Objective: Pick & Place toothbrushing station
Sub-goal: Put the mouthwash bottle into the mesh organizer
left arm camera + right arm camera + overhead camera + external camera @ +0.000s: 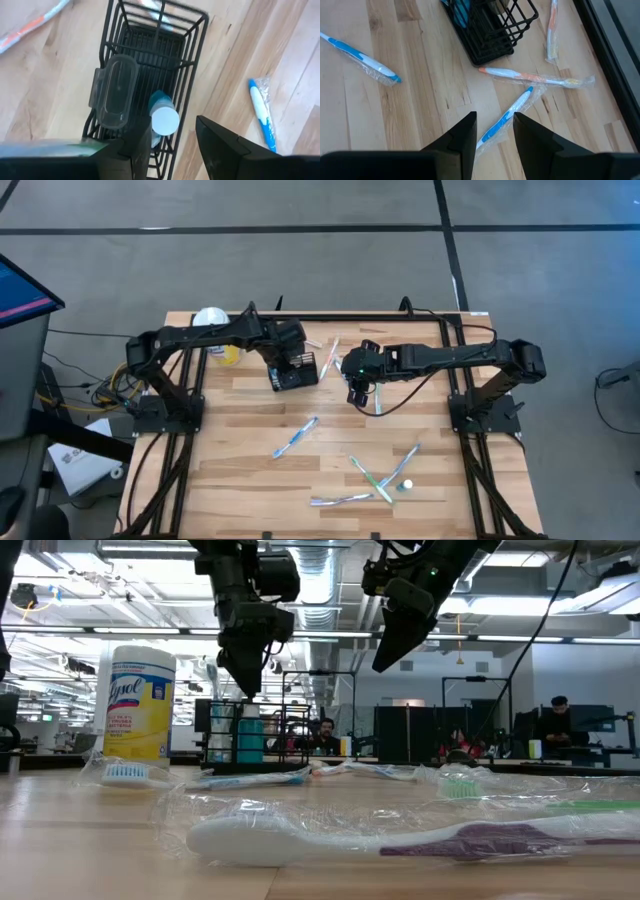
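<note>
the toothbrushing station [293,370], a small black wire caddy, stands near the back of the desk [240,450] to the right of the yellow canister [218,340], and the left hand [172,137] hangs right above one end of it with its fingers spread and nothing between them. in the left wrist view a clear plastic case [114,91] and a blue-and-white tube [162,116] already stand inside the caddy, the tube's cap almost directly under the gap of the fingers. the main risk, as i judge it, is that a straight descent puts one finger on the tube cap or the case instead of around the wire rim, which would tip the light caddy or push its contents over; a grip taken at one end only could also let the caddy swing and spill when lifted. the right hand [494,131] hovers apart from it over a wrapped blue toothbrush [506,116], fingers parted and empty, with an orange wrapped toothbrush [530,77] lying just beside the caddy's base (its wrapper may be touching the wire, though the view doesn't settle that). if the caddy is dragged rather than lifted clear, it would likely sweep that brush along. the two arms are close together near the back of the desk, so a sideways carry toward the right arm risks a knock between them.
</note>
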You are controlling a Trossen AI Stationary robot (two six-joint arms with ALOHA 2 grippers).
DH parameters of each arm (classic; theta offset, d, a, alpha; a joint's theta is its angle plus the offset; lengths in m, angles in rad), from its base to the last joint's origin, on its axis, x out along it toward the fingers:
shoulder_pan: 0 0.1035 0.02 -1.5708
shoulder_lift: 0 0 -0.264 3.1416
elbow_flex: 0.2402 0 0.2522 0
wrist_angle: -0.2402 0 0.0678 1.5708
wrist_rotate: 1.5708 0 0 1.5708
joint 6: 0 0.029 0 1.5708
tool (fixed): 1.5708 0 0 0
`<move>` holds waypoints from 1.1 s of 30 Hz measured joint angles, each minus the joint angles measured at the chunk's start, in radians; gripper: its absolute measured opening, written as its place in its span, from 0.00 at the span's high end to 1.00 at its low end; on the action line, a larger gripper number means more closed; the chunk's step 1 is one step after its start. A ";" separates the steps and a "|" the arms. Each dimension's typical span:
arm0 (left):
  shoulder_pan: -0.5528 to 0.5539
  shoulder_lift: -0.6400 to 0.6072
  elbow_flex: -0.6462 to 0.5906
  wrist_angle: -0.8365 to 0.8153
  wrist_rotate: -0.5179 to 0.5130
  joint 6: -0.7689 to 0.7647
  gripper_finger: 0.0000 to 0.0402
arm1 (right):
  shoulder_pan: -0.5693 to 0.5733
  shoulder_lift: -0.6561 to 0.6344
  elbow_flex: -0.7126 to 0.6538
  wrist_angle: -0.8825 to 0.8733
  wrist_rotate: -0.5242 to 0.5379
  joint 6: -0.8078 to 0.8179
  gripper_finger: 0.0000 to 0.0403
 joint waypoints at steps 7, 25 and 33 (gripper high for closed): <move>-0.001 -0.082 0.000 0.000 0.000 -0.005 0.63 | 0.000 0.000 0.000 0.000 0.000 0.000 0.71; -0.230 -0.286 0.001 0.100 -0.038 -0.135 0.66 | 0.006 -0.018 0.026 -0.027 -0.171 0.002 0.71; -0.403 -0.276 -0.001 0.131 -0.149 -0.137 0.67 | 0.071 -0.140 0.027 -0.164 -0.210 0.077 0.71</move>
